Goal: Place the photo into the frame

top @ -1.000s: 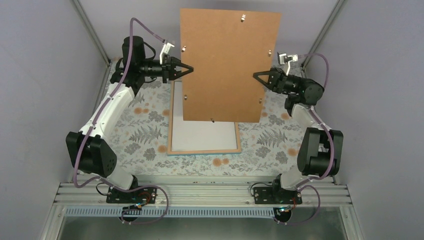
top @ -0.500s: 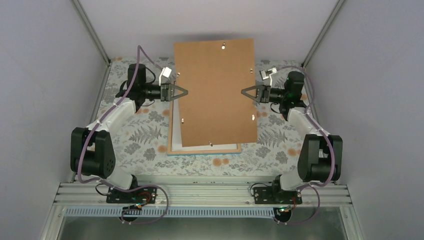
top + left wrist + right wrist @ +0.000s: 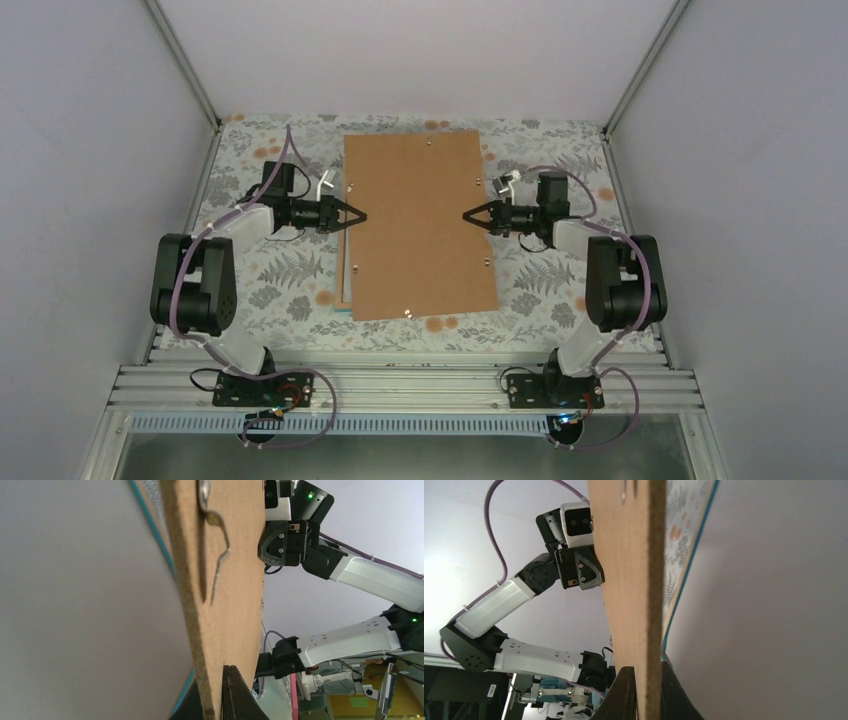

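A brown backing board point(image 3: 415, 225) lies low and almost flat over the frame point(image 3: 343, 282), which shows only as a thin strip along the board's left side. My left gripper point(image 3: 360, 216) is shut on the board's left edge. My right gripper point(image 3: 468, 217) is shut on its right edge. In the left wrist view the board's edge point(image 3: 200, 605) runs down between the left gripper's point(image 3: 216, 690) dark fingers, next to the frame's teal line point(image 3: 150, 515). The right wrist view has the board point(image 3: 634, 580) pinched in the right gripper point(image 3: 646, 682). The photo is hidden.
A floral cloth point(image 3: 285, 270) covers the table. Grey walls with metal posts point(image 3: 185, 65) close in the left, right and back. A bent metal clip point(image 3: 215, 555) stands off the board's top face, and small metal tabs point(image 3: 409, 312) dot its border. Rails point(image 3: 400, 385) run along the near edge.
Both arms have come down and toward the near edge with the board. It went from held high and tilted up to lying low over the frame, hiding the frame's pale inside.
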`<state>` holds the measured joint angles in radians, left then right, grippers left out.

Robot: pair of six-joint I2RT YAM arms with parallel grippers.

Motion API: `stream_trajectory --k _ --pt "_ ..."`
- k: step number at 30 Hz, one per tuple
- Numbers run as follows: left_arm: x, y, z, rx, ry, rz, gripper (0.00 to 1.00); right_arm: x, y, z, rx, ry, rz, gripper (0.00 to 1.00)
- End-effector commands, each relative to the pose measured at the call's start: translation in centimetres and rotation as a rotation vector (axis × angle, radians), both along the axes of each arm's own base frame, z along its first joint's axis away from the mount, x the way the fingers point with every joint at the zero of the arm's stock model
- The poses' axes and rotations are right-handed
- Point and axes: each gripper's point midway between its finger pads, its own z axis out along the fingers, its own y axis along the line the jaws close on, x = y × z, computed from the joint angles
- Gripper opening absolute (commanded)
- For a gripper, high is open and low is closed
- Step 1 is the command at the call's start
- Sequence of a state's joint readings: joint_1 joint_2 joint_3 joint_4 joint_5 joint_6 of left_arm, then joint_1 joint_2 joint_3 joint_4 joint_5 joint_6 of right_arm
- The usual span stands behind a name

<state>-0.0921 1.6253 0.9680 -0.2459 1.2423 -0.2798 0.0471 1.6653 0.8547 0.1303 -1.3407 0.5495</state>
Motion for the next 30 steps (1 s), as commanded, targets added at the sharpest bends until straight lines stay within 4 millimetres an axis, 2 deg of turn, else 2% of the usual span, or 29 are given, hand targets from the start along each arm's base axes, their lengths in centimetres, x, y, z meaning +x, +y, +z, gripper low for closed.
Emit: stream_trajectory --k 1,5,9,12,15,20,26,30 --pt "3.6 4.1 -5.1 0.239 -0.03 0.159 0.02 3.0 -1.0 -4.6 -0.121 0.075 -0.142 0.04" --pt "4.5 4.7 -6.7 0.278 -0.005 0.162 0.02 3.2 -0.2 -6.8 -0.149 0.106 -0.13 0.04" --pt "5.2 5.2 -8.4 0.318 0.019 0.167 0.02 4.3 -0.2 -8.2 -0.177 0.122 -0.144 0.06" --pt "5.6 5.3 -9.6 0.331 0.041 0.164 0.02 5.5 -0.4 -8.5 -0.197 0.121 -0.163 0.1" --pt "6.1 5.4 -10.3 0.336 0.054 0.16 0.03 6.1 -0.4 -9.2 -0.215 0.136 -0.178 0.18" --pt "6.8 5.6 -11.3 0.364 0.065 0.154 0.04 6.2 -0.7 -10.4 -0.241 0.158 -0.189 0.24" --pt "6.8 6.2 -12.5 0.418 0.078 0.168 0.12 6.0 -0.4 -10.9 -0.252 0.166 -0.18 0.32" --pt "7.0 6.7 -12.7 0.454 0.075 0.181 0.26 6.1 -0.6 -11.0 -0.273 0.165 -0.185 0.41"
